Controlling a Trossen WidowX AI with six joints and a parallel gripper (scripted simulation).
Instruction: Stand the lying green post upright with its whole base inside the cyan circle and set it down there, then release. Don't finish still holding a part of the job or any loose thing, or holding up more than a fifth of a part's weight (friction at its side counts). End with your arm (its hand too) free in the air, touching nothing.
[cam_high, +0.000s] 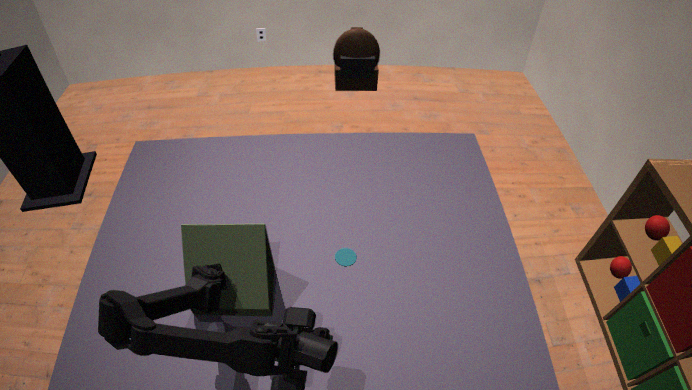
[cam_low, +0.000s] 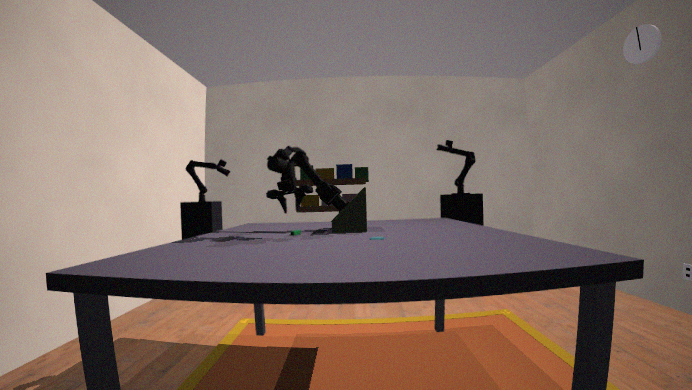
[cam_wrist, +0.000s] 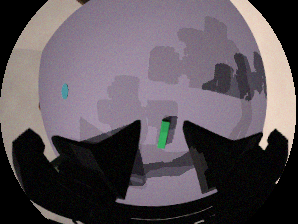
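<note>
The green post (cam_wrist: 164, 132) lies flat on the purple table and shows in the wrist view between my fingers, well below them. It is a small green piece in the exterior view (cam_low: 296, 232); my arm hides it in the top view. My gripper (cam_wrist: 162, 124) (cam_low: 280, 200) points down above the post, partly open and empty, and hangs clear of the table. The cyan circle (cam_high: 345, 257) (cam_low: 376, 238) is a flat disc on the table, off to the side of the post, and shows at the left of the wrist view (cam_wrist: 65, 91).
A dark green wedge-shaped block (cam_high: 227, 267) stands on the table at my arm's base (cam_low: 352, 215). A toy shelf (cam_high: 645, 280), a black pillar (cam_high: 35, 130) and a dark stand (cam_high: 356, 57) are on the floor around the table.
</note>
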